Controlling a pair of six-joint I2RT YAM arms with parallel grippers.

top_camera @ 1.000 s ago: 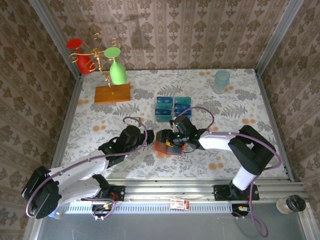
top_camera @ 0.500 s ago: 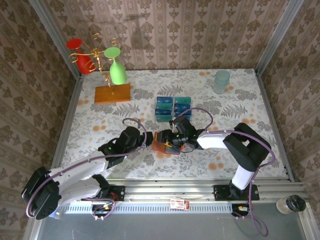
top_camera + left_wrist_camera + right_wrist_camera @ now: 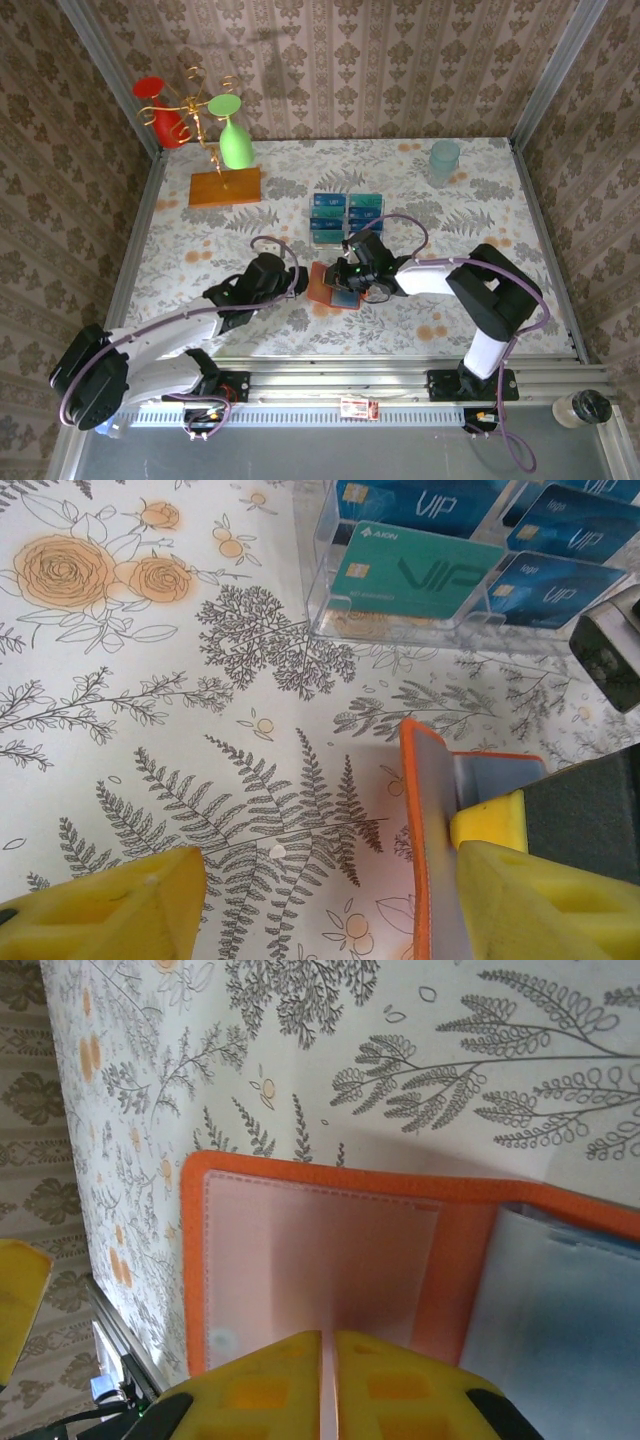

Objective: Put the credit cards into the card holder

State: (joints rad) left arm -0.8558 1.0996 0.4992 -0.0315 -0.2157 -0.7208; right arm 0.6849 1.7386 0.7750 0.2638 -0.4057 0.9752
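Right gripper [image 3: 328, 1342] shut on nothing, against the holder [image 3: 320, 1250] flap.
Right arm reached low and leftward; left gripper [image 3: 320, 880] gaped wide beside the holder's edge.

One card holder [image 3: 318, 287], one tray [image 3: 400, 630]

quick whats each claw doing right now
left claw: open, gripping nothing; the card holder has its raised cover between the fingers.
right claw: closed on nothing, against a flap of the card holder.
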